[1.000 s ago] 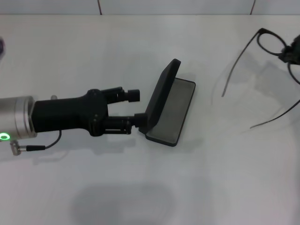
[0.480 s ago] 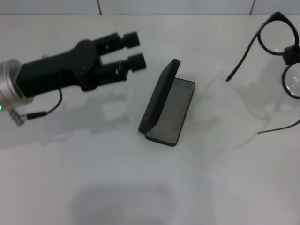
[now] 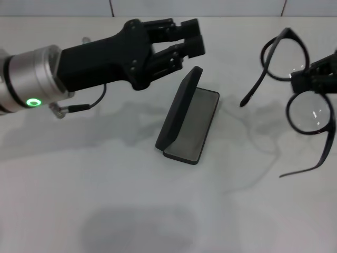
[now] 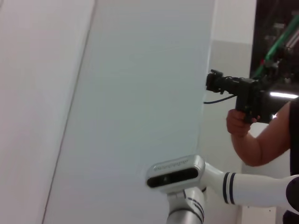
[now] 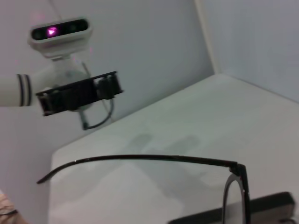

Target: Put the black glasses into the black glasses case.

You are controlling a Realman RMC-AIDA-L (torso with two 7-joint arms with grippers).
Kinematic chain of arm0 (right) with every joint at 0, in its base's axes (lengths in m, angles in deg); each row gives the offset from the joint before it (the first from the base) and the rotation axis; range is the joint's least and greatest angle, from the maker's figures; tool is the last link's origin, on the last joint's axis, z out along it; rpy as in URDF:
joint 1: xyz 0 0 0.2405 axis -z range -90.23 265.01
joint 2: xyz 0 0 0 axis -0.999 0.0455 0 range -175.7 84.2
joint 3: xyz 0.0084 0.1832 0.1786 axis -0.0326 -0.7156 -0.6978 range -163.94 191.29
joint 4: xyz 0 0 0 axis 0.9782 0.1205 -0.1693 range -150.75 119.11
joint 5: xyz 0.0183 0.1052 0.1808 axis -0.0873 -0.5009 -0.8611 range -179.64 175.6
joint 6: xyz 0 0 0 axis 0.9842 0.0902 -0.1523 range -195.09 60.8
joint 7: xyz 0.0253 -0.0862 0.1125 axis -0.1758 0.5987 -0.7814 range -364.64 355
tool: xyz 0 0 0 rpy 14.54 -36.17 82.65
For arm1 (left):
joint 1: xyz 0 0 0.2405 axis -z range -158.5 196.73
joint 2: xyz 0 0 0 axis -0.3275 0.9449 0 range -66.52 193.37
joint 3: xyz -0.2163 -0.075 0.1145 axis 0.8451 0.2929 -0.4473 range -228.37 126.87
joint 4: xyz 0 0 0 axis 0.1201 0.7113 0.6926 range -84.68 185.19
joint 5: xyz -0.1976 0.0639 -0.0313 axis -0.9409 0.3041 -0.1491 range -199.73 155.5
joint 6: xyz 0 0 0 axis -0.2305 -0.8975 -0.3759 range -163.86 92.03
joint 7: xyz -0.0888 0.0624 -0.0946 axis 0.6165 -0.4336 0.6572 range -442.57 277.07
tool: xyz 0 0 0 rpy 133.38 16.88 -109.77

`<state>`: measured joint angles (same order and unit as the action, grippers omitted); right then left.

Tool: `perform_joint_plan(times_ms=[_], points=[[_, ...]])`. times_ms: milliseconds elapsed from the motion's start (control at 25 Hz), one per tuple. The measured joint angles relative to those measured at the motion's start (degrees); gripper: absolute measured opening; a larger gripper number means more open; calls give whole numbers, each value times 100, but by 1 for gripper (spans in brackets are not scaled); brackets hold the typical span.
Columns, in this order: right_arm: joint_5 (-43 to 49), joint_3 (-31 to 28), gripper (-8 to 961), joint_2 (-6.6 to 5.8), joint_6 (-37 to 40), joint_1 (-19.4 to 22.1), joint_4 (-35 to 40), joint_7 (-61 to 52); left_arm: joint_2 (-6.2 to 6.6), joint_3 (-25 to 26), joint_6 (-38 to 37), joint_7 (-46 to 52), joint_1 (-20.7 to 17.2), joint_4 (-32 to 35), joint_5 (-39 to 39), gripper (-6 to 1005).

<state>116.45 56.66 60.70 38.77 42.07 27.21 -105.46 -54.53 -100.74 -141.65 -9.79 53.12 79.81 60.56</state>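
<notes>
Glasses (image 3: 297, 89), black, gripped in the right tool (image 3: 319, 78), now nearer the open black glasses case (image 3: 188, 118); left tool (image 3: 190, 38), narrowly parted, has risen above it.

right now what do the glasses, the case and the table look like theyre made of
Black glasses: probably plastic, thin glossy black frame, clear lenses catching glare.
Black glasses case: hard shell, likely matte plastic or leatherette; the grey lining looks like soft fabric.
Table: smooth white, faintly reflective, perhaps laminate.
</notes>
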Motion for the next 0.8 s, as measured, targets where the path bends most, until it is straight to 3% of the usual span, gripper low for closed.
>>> perform_joint_plan(times_ms=[240,600,800], points=[[27,2,107,183,89,-51,-48,-2,-159,-29,152,-199,216,-67,-5,314],[-7,-2,108,245,55,-237,-365,28,-166,-292,255,-494,553,-617,1,23],[9,4,108,296,44,-330,-381,44,-177,-397,366,-498,642,-680,-21,27]])
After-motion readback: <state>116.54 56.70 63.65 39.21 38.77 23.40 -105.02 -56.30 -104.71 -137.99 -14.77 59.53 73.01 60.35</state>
